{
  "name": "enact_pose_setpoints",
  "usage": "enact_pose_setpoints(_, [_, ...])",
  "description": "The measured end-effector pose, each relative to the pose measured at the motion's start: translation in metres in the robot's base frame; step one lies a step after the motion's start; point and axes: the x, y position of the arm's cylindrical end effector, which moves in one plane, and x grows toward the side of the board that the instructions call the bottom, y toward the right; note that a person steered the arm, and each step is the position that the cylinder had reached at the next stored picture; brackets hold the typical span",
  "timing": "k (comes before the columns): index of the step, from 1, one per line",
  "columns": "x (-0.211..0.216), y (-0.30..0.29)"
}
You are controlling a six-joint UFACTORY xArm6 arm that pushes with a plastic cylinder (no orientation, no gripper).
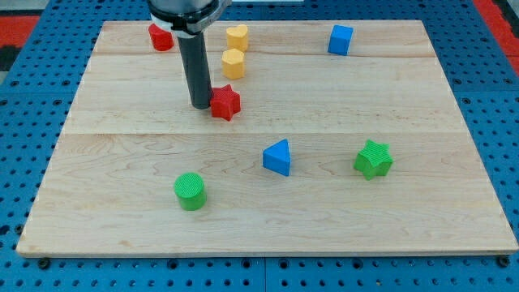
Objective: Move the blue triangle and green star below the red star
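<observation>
The red star (226, 103) lies on the wooden board a little above the middle, left of centre. My tip (200, 105) stands right beside it on its left, touching or nearly touching it. The blue triangle (277, 157) lies below and to the right of the red star, near the board's middle. The green star (373, 159) lies further right, level with the blue triangle.
A green cylinder (190, 191) sits at the lower left. A yellow heart (237, 37) and a yellow hexagon (233, 63) stand above the red star. A red block (160, 37) lies at the top left, partly behind the arm. A blue cube (340, 40) is at the top right.
</observation>
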Motion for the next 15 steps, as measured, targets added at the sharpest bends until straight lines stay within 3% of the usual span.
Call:
enact_pose_setpoints(2, [0.02, 0.013])
enact_pose_setpoints(4, [0.06, 0.196])
enact_pose_setpoints(5, [0.121, 0.172])
enact_pose_setpoints(7, [0.112, 0.065])
enact_pose_setpoints(10, [0.111, 0.125])
enact_pose_setpoints(12, [0.102, 0.051])
enact_pose_setpoints(13, [0.108, 0.042])
enact_pose_setpoints(15, [0.152, 0.205])
